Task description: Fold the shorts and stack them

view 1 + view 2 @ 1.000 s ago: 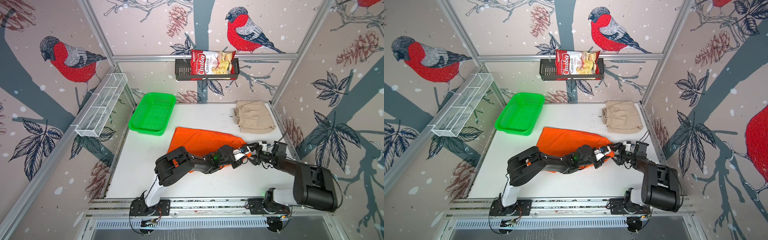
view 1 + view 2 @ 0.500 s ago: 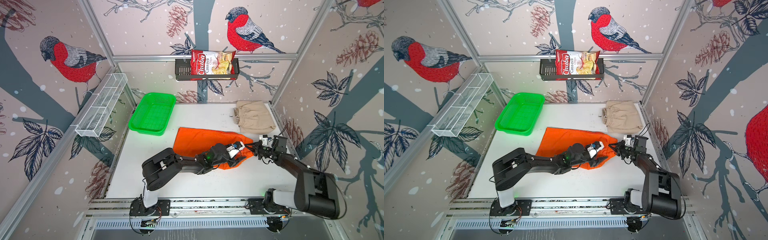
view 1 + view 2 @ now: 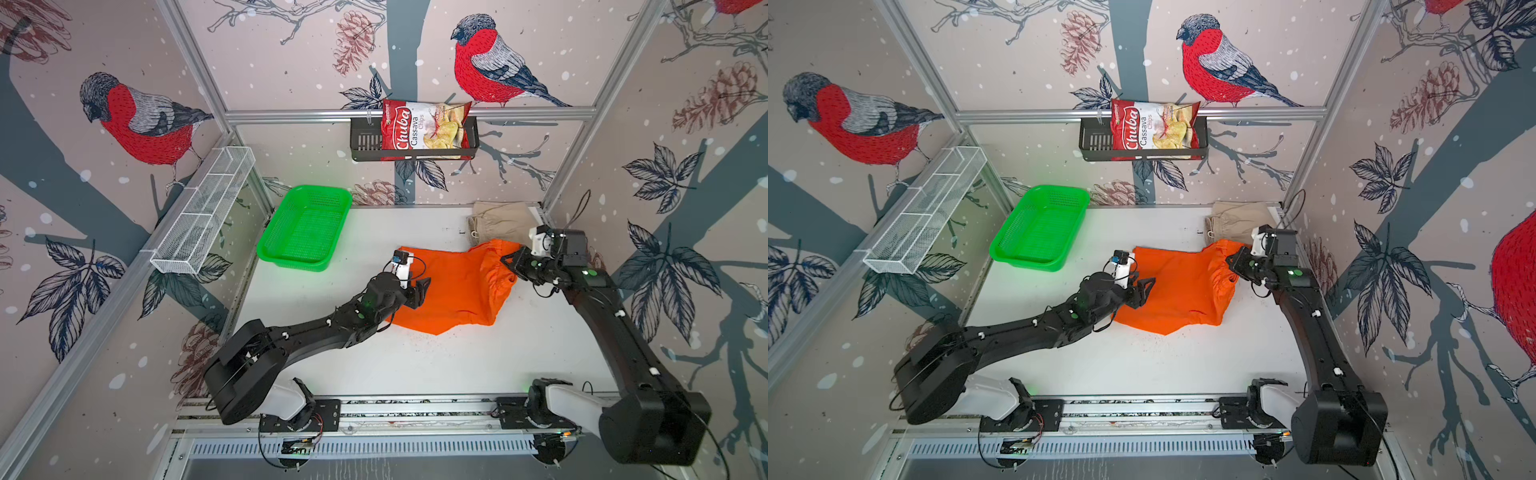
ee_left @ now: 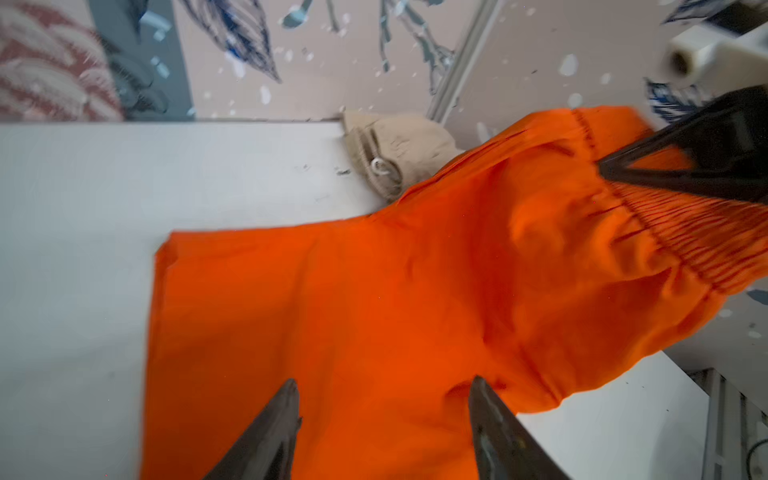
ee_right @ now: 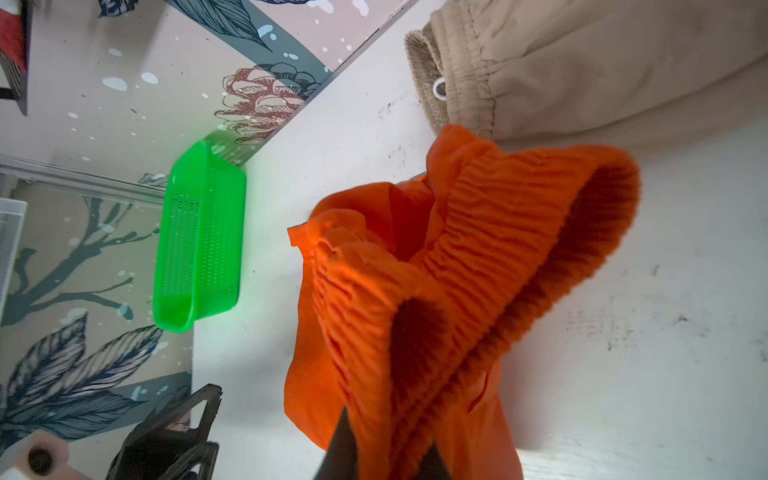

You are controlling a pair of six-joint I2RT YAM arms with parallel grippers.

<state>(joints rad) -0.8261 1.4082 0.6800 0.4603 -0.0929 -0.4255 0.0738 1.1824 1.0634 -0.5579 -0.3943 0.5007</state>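
The right pincer (image 3: 510, 264) was clamped on the elastic waistband (image 5: 498, 232) of the orange shorts (image 3: 453, 291). Its two dark fingers (image 5: 343, 440) were pressed together with the gathered cloth bunched between them. That end of the garment was lifted off the table (image 3: 415, 365) and hung from the grip, the waist opening gaping just ahead of the fingertips. From there the cloth sloped down and away toward the left pincer (image 3: 419, 293), where the legs lay spread flat on the table.

The left pincer stood open, its jaws well apart with nothing between them, poised over the leg end of the orange shorts. In the left wrist view the cloth ran beneath and ahead of both fingertips (image 4: 291, 390). That picture was blurred, so whether the tips touched the fabric could not be told.

The beige shorts (image 3: 503, 216) lay folded on the table just beyond the right pincer, in the far corner. In both top views the raised orange waistband hung just in front of their near edge. A green basket (image 3: 291, 264) sat on the table beyond the left pincer, apart from the orange cloth and well apart from the beige pair.
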